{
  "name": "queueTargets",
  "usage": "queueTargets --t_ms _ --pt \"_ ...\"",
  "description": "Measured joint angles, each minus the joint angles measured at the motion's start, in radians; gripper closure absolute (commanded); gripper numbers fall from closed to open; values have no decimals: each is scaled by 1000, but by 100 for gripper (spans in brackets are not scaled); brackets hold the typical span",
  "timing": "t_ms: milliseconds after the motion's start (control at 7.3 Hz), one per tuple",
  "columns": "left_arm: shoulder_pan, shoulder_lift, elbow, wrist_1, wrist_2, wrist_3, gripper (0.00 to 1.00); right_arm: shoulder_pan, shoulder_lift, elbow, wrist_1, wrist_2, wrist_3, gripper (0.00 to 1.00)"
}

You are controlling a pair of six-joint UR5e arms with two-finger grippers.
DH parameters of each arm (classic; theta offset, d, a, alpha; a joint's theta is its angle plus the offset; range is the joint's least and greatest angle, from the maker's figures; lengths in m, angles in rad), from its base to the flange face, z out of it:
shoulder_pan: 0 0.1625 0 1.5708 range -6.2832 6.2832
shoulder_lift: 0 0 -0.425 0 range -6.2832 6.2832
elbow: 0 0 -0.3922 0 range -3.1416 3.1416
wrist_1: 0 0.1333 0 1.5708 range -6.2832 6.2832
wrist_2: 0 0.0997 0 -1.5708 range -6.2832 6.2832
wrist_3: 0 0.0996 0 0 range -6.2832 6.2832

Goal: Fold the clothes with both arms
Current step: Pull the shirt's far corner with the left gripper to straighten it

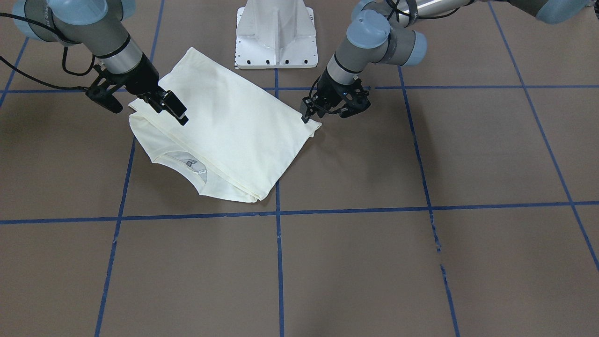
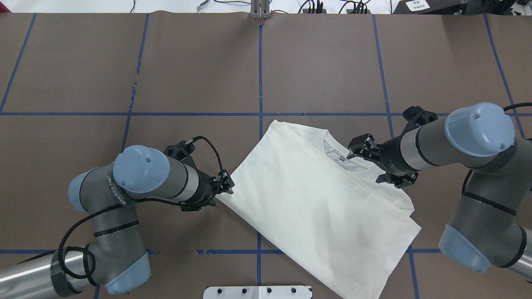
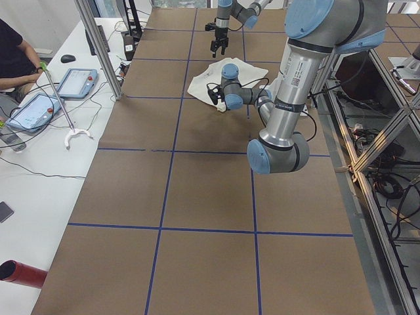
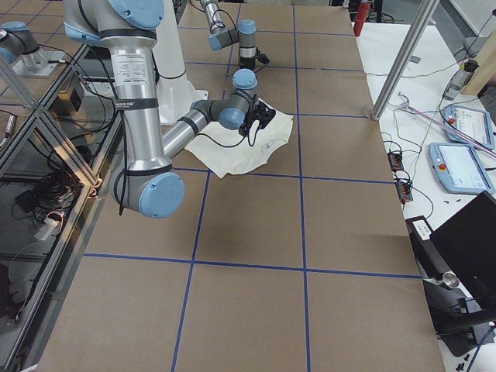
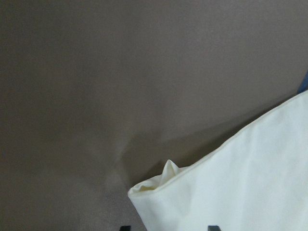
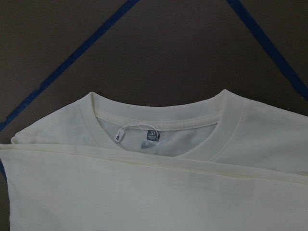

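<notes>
The cream shirt [image 2: 316, 199] lies folded and plain side up on the brown table, set at a diagonal. Its collar [image 6: 159, 120] with a small label peeks out from under the folded layer. My left gripper [image 2: 224, 187] stands open at the shirt's pointed corner [image 5: 159, 185]. Its two fingertips [image 5: 211, 227] show apart at the bottom of the left wrist view, with nothing pinched. My right gripper [image 2: 356, 148] hovers over the collar end and looks open. Its fingertips do not show in the right wrist view. In the front-facing view the left gripper [image 1: 307, 114] is beside the shirt's corner and the right gripper [image 1: 177, 111] is above the fold.
The white pedestal base [image 1: 276, 37] stands just behind the shirt. Blue tape lines [image 1: 279, 262] grid the table. At the side desk sits a person [image 3: 13, 59] with tablets [image 3: 75, 82] and cables. A metal post [image 3: 98, 46] stands at the table's edge.
</notes>
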Motion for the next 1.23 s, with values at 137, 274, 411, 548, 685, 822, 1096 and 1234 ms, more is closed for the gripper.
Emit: queueTargets --t_ms 137,274,411,548,685,822,1096,1234 --pt "2 -16 28 0 5 3 73 5 3 -10 0 -3 -7 0" --pt "2 -24 40 0 12 3 100 6 5 -19 0 -10 -11 0" --pt "2 -26 42 1 16 1 100 6 6 -26 0 -16 -15 0" --pt "-3 -23 41 4 27 6 100 6 6 -29 0 -20 -17 0" --pt "-21 -21 42 19 44 36 100 6 7 -30 0 -21 -17 0" --pt "-60 -24 44 40 56 104 100 7 7 -30 0 -26 -17 0" --pt "-190 -95 119 38 79 220 100 5 9 -31 1 -59 -17 0" --pt "-250 -194 245 0 84 238 100 4 19 -36 1 -69 -18 0"
